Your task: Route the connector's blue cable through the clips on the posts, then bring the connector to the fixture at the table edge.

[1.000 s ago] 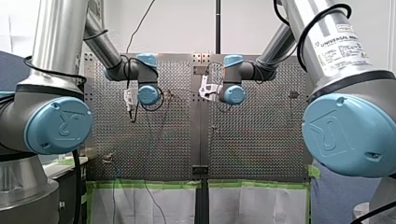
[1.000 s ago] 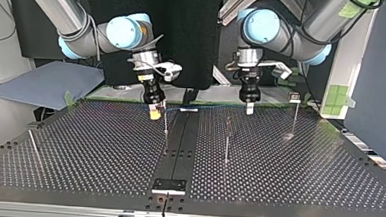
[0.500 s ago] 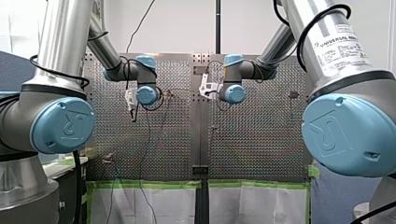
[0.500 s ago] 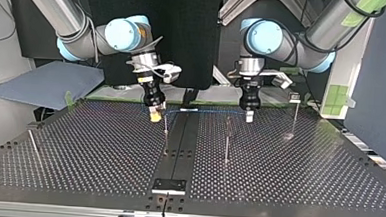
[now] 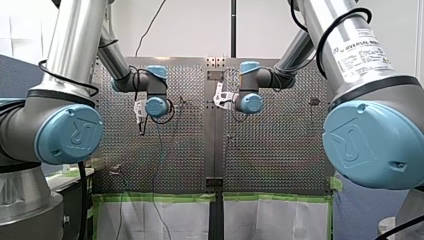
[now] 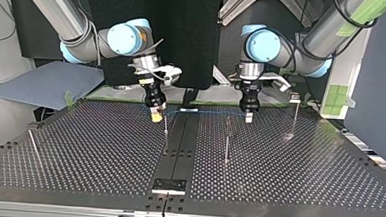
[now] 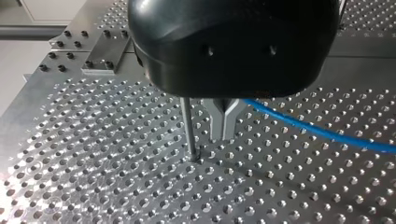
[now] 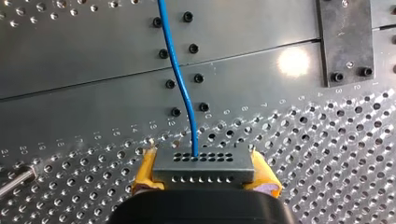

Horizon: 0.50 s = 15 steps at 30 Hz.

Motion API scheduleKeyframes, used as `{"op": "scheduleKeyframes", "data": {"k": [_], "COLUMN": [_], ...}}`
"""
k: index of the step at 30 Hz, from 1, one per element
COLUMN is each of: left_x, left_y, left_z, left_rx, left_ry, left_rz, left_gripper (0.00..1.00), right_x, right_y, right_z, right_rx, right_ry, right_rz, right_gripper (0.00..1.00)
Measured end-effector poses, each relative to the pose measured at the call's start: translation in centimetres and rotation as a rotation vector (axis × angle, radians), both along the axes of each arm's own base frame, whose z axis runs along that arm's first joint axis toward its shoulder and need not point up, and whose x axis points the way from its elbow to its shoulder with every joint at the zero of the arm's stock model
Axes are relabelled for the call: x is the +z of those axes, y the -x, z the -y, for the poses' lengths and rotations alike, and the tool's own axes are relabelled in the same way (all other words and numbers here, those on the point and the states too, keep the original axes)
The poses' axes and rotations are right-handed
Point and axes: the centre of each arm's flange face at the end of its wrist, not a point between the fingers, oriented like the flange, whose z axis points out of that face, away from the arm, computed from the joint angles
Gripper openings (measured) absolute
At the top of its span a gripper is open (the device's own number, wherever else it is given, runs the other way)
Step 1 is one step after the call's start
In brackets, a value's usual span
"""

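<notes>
- Top view shows my right gripper (image 6: 155,115) at the far side of the table (image 6: 302,184), closed on the connector (image 8: 201,167). The right wrist view shows the grey block squeezed between its yellow pads (image 8: 264,176).
- From the connector the blue cable (image 6: 206,109) runs nearly level across the top view to my left gripper (image 6: 249,116), its long axis along the table's far edge.
- In the left wrist view the metal fingers are pressed together and the cable leaves them sideways. I judge it pinched there, though the contact itself is hidden.
- A thin post (image 7: 189,133) stands just beside those fingers. The gripper body hides its top, so I cannot tell whether it carries a clip.
- In the top view the middle post (image 6: 166,127) stands just beside my right gripper and the second post (image 6: 226,140) near my left. Both look to be on the camera's side of the cable.
- The fixture (image 6: 169,186) lies at the near edge, well apart from the connector, with open plate between.
</notes>
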Motion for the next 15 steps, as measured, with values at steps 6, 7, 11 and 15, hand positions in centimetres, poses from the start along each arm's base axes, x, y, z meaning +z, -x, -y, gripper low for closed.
{"op": "scheduleKeyframes", "data": {"k": [6, 7, 11, 15], "left_x": [0.7, 0.8, 1.2, 1.5], "left_y": [-0.7, -0.8, -1.1, -1.4], "left_z": [-0.1, -0.1, 0.0, 0.0], "left_rx": [-0.005, -0.006, -0.015, -0.017], "left_ry": [0.004, 0.003, 0.001, 0.0], "left_rz": [0.01, 0.011, 0.012, 0.015], "left_gripper": [0.0, 0.0, 0.0, 0.0], "right_x": [0.3, 0.3, 0.5, 0.5], "right_y": [-0.2, -0.2, -0.2, 0.1], "right_z": [0.1, 0.2, 0.4, 0.8], "right_rx": [0.009, 0.01, 0.008, 0.002], "right_ry": [0.006, 0.007, 0.009, 0.007], "right_rz": [0.003, 0.004, 0.006, 0.012], "right_gripper": [0.0, 0.0, 0.0, 0.0]}}
